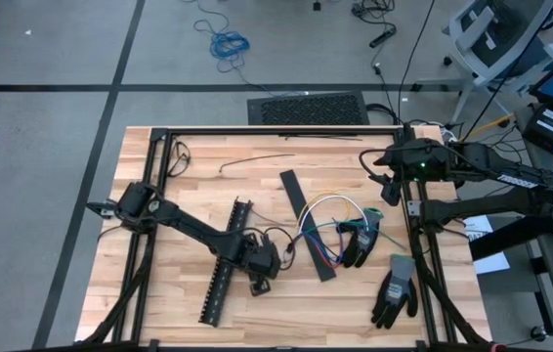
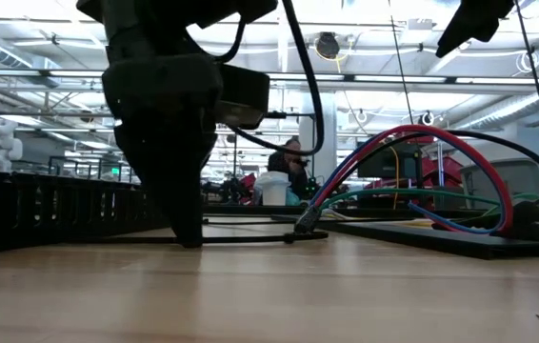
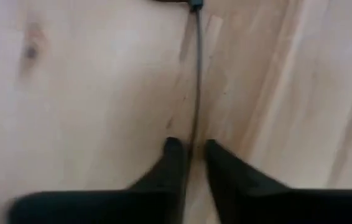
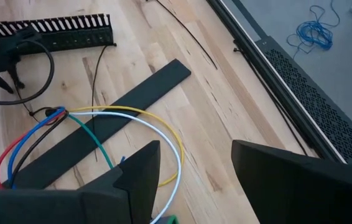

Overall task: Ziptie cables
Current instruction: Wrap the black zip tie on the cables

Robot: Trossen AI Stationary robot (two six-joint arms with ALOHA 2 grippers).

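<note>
The cables [image 1: 327, 223], a loose loop of blue, red, yellow, white and green wires, lie across a flat black strip [image 1: 308, 225] at mid-table; they also show in the right wrist view [image 4: 70, 118] and the low view [image 2: 422, 157]. My left gripper [image 1: 260, 284] points down at the table just left of them, its fingertips [image 3: 175, 149] a narrow gap apart astride a single thin dark strand [image 3: 196, 74] that lies on the wood. My right gripper [image 4: 194, 168] is open and empty, raised near the table's right side [image 1: 386, 188]. My left gripper comes from above with its fingertips [image 2: 189, 236] down at the table top, one on each side of the thin dark strand [image 3: 193, 134], which runs along between them and lies flat on the wood. I cannot tell whether the fingers touch it.
A black slotted strip [image 1: 224, 276] lies beside the left gripper toward the table's left. Two dark gloves [image 1: 360, 244] [image 1: 394, 290] lie right of the cables. Another thin dark strand [image 1: 257, 159] lies near the far edge. A black frame [image 1: 276, 129] borders the table.
</note>
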